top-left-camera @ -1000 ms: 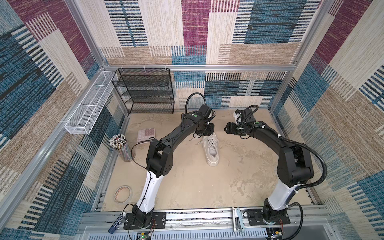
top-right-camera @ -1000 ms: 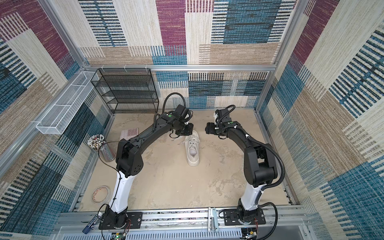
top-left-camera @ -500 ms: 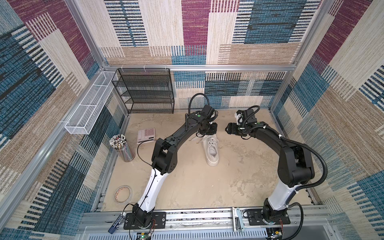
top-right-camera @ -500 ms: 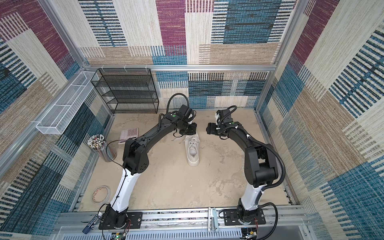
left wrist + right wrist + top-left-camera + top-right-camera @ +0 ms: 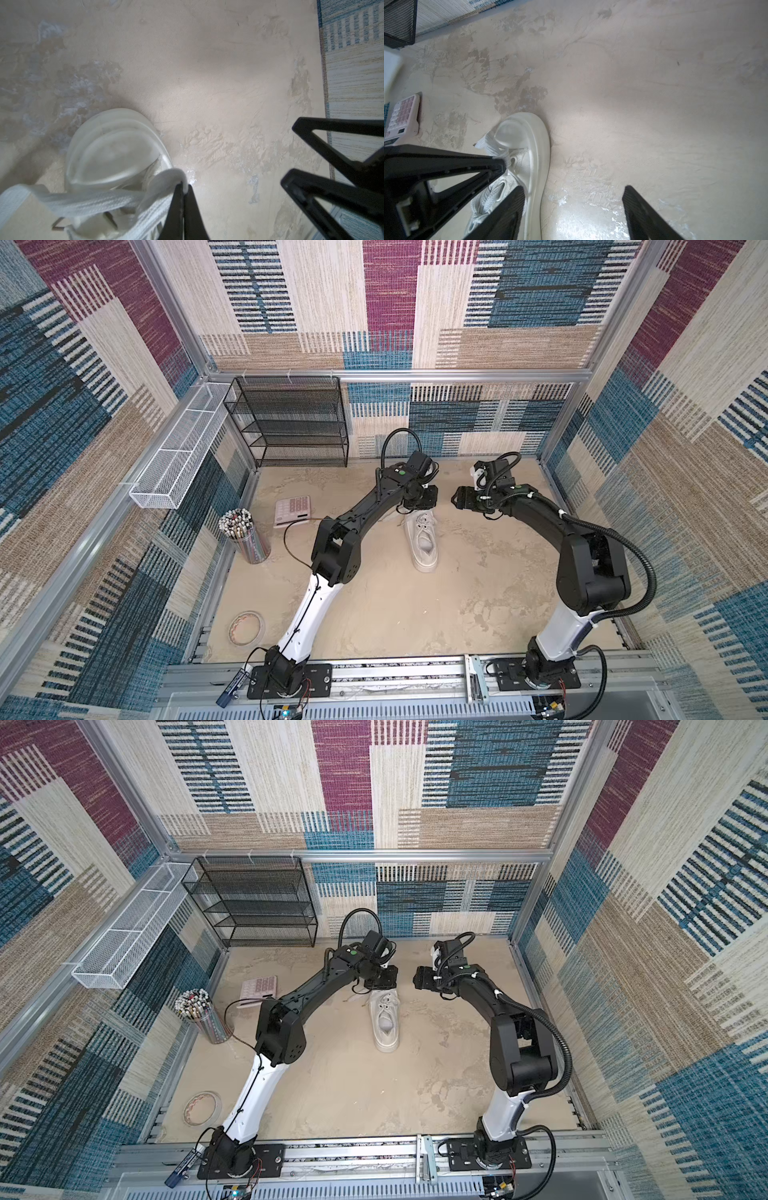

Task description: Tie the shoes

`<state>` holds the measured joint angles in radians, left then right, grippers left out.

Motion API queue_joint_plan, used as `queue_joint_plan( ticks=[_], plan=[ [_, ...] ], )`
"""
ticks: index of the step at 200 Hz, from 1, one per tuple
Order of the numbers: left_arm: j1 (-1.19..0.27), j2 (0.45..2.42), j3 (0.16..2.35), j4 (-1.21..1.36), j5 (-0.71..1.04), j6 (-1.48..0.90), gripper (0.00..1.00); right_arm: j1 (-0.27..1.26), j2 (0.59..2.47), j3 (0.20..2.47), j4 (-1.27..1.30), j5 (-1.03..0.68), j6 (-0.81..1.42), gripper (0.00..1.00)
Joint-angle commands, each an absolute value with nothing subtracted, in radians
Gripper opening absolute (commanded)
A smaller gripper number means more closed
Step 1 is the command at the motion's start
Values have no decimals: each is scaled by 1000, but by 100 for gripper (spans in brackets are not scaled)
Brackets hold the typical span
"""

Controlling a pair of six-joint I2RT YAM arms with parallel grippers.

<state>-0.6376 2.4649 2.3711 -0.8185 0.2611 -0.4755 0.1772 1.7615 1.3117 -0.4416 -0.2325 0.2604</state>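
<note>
The shoes are one white sneaker [image 5: 424, 545] [image 5: 386, 1023] lying mid-table, its toe toward the back wall. My left gripper [image 5: 420, 501] [image 5: 380, 981] hovers over the toe end and is shut on a flat white lace [image 5: 93, 199], which is pinched at the tips [image 5: 184, 186] and lifted above the toe cap [image 5: 116, 149]. The lace runs down to the eyelets. My right gripper [image 5: 458, 497] [image 5: 419, 977] hangs just to the right of the toe, open [image 5: 573, 189] over bare table, beside the sole [image 5: 537, 166]. Nothing is between its fingers.
A black mesh rack [image 5: 291, 423] stands at the back left and a white wire basket [image 5: 178, 452] hangs on the left wall. A pink calculator [image 5: 293, 510], a cup of pens [image 5: 247, 537] and a tape roll [image 5: 245, 626] lie to the left.
My left arm has shifted slightly to the right with the lace still pinched. The right arm has held still with its jaws open.
</note>
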Motion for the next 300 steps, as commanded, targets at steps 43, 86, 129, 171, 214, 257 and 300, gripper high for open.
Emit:
queue_joint_plan(
  ticks=[43,86,129,171,214,257,300],
  plan=[
    [-637,2502,2397,-821,247,-490,0,173,1753,1305,-427,-244,259,77],
    [-637,2507,2403,-819,238,-495,0,173,1751,1299,-428,-246,259,77],
    [-636,2520,2420,-804,242,-506,12,171,1747,1295,-428,-246,259,77],
    [-636,2497,2424,-804,229,-503,28,169,1744,1287,-425,-247,259,77],
    [-632,2508,2459,-804,243,-510,41,167,1746,1290,-428,-251,260,77],
    [-629,2503,2490,-805,238,-506,40,161,1747,1278,-416,-281,276,77],
    [-576,2447,2433,-815,242,-488,36,156,1741,1238,-379,-350,302,77]
  ],
)
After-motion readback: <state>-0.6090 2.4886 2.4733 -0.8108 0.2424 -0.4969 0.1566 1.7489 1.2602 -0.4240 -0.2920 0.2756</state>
